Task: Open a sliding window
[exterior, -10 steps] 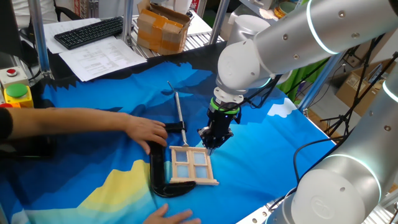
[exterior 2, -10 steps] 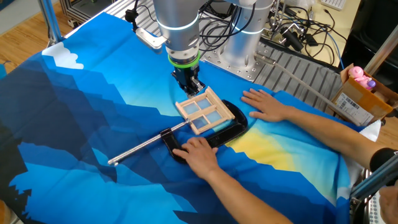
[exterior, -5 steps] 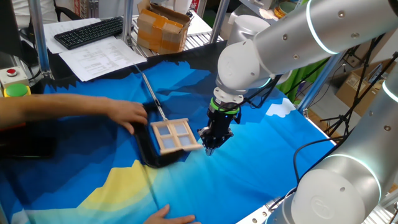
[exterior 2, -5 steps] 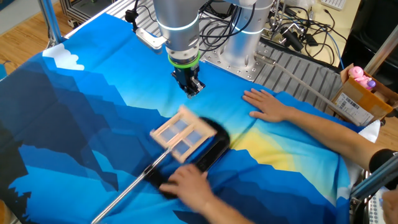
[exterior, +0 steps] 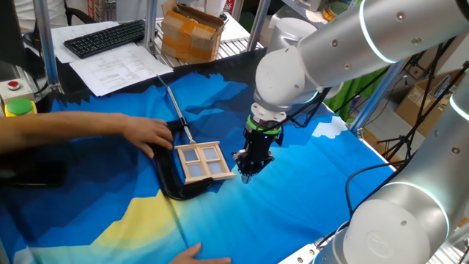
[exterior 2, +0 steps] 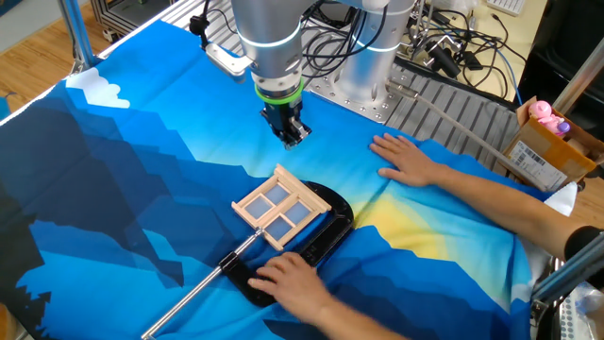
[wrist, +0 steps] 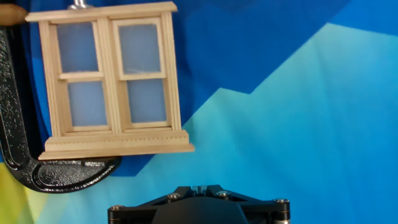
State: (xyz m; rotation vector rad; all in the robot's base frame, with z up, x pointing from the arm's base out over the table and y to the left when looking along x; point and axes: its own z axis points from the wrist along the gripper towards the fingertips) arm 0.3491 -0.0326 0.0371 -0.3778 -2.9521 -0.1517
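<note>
Blue mountain-print cloth (exterior: 308,191) under sliding window (exterior: 202,161)

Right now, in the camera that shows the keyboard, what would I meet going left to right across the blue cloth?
Person's hand → black clamp → little wooden window → robot's hand.

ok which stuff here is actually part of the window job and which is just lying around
Part of the job:
- sliding window, wooden frame with four panes
- black C-clamp that the window sits in
- person's hand on the clamp
- gripper, jaws shut, beside the window and apart from it

Just lying about:
- keyboard
- papers
- cardboard box
- cables
</note>
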